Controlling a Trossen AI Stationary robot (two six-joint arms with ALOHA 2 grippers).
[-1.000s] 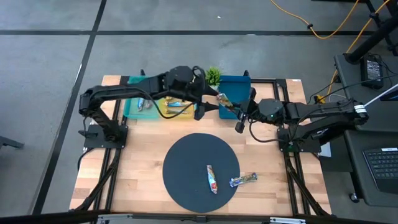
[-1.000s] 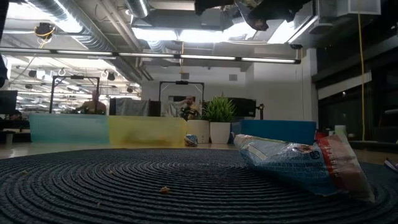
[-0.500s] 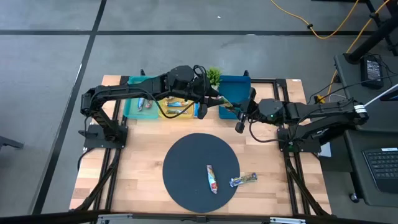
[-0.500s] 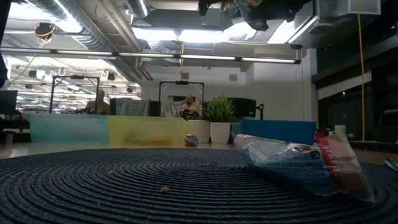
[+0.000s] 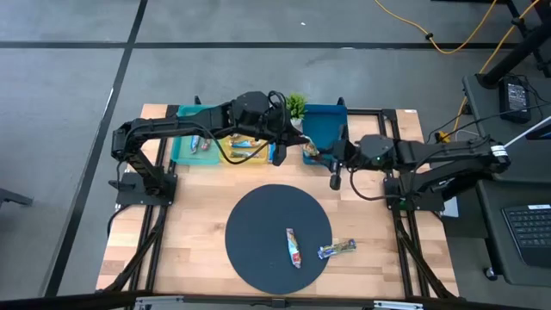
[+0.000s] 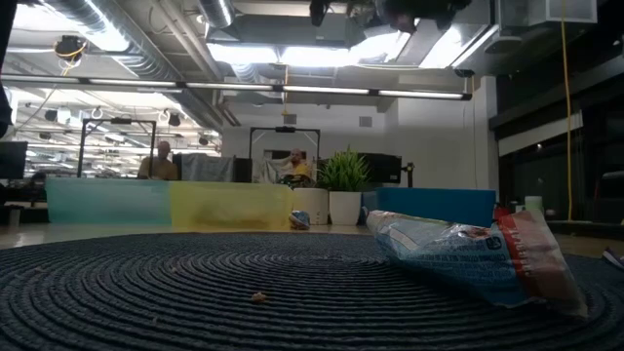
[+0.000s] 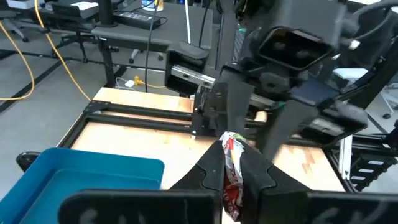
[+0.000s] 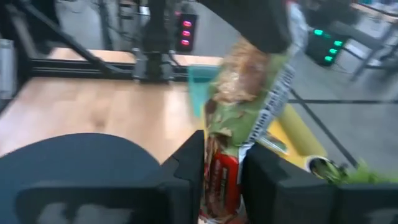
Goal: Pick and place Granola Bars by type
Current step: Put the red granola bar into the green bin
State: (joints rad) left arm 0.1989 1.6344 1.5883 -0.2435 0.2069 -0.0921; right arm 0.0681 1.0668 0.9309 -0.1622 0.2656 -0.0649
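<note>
A granola bar [image 5: 312, 151] in a green, brown and red wrapper hangs in the air between my two grippers, in front of the blue bin [image 5: 325, 122]. My left gripper [image 5: 301, 145] reaches in from the left and is shut on it. My right gripper [image 5: 326, 158] meets it from the right, fingers on either side of its red end. Two more bars lie near the table's front: one [image 5: 294, 247] on the dark round mat [image 5: 258, 232], one [image 5: 337, 249] at the mat's right edge. My left gripper pinches the bar's wrapper [image 7: 231, 163] between its two fingers, which come level from the table's left. The bar stands between them, lifted clear of the table. My right gripper has the bar's red end [image 8: 222, 171] between its two fingers [image 8: 189, 165], coming from the table's right. The green and brown part [image 8: 242, 93] sticks out beyond the fingertips toward the left gripper.
Along the far edge stand a teal bin [image 5: 182, 146], a yellow bin [image 5: 225, 155] with bars in it, a small potted plant [image 5: 295, 105] and the blue bin. In the low view the near bar [image 6: 468, 255] lies on the mat. People sit in the room behind.
My left gripper has shut, taking hold of the bar that the right gripper holds up. The bar stays in the air between them, now a little nearer the table's front.
</note>
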